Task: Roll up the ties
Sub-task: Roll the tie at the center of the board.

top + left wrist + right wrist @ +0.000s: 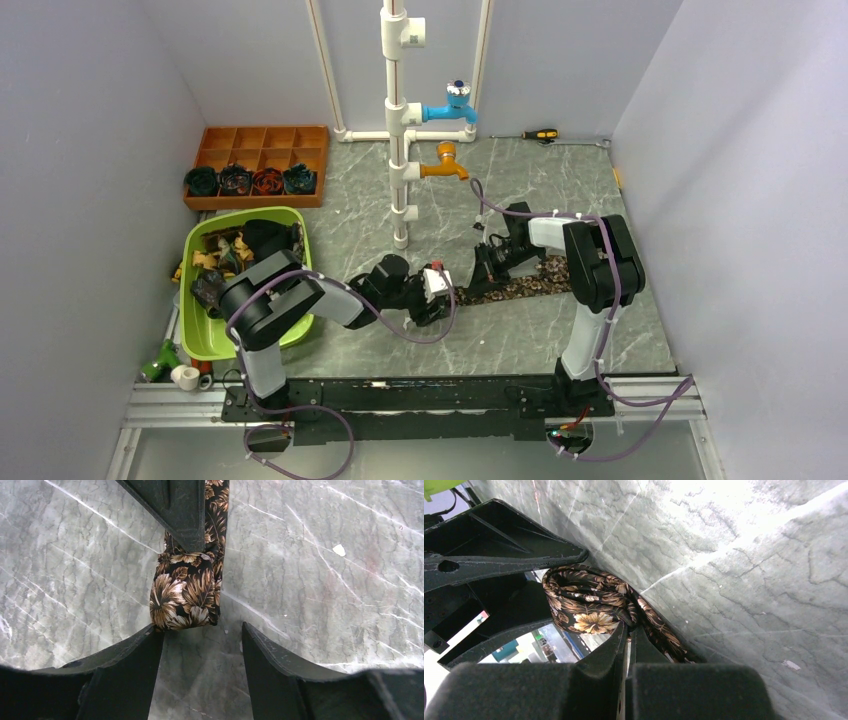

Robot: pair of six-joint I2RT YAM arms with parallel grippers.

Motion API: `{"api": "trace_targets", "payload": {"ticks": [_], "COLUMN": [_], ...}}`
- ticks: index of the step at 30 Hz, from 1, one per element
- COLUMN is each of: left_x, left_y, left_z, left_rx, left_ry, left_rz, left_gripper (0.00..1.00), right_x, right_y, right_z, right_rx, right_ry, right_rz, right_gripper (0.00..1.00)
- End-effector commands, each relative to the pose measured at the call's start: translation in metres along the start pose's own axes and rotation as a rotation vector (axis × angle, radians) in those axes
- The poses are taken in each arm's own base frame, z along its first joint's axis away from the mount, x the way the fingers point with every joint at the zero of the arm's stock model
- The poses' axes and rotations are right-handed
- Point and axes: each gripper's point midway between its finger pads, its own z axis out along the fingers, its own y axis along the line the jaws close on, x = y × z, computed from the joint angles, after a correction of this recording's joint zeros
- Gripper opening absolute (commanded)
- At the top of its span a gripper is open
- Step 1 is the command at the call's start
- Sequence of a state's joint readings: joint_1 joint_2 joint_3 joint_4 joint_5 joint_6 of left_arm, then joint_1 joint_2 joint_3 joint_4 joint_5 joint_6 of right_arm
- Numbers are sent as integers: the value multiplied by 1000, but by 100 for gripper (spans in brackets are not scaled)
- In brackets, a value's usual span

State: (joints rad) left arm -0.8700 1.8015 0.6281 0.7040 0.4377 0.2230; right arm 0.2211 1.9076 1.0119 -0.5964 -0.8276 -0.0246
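A dark tie with tan leaf print [520,285] lies as a strip across the middle of the table. Its left end is rolled into a small coil [184,597], which also shows in the right wrist view [584,602]. My right gripper [478,280] is shut on the tie at the coil, its fingertips pinching the fabric [628,627]. One right finger [175,505] lies over the strip. My left gripper [443,297] is open and empty, its jaws wide just short of the coil [202,632], with its left fingertip touching the coil's edge.
A green bin [205,340] holding several loose ties stands at the left. Behind it, a brown divided tray [262,140] holds several rolled ties. A white pipe stand with blue and orange taps [400,150] rises behind the work spot. A screwdriver [538,134] lies at the back.
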Motion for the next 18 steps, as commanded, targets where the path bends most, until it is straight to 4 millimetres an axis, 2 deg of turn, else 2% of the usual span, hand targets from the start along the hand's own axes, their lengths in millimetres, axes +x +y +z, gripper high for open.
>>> {"api": "trace_targets", "payload": {"ticks": [1, 4, 7, 10, 13, 18], "left_x": [-2, -14, -15, -20, -41, -72], "left_y": [0, 3, 9, 10, 7, -2], "left_z": [7, 16, 22, 22, 20, 30], "left_rx": [4, 8, -11, -7, 15, 58], "left_ry": [-3, -25, -24, -34, -82, -143], "left_rz": [-46, -50, -62, -52, -27, -18], "left_gripper": [63, 64, 64, 53, 43, 41], "right_x": [4, 5, 5, 5, 5, 6], "right_y": [-37, -38, -38, -39, -40, -40], "right_z": [7, 8, 9, 8, 9, 11], "right_rx": [164, 167, 169, 172, 173, 173], "right_ry": [29, 32, 34, 32, 34, 37], "right_rz": [-52, -55, -61, -65, -62, -59], "right_gripper": [0, 0, 0, 0, 0, 0]}}
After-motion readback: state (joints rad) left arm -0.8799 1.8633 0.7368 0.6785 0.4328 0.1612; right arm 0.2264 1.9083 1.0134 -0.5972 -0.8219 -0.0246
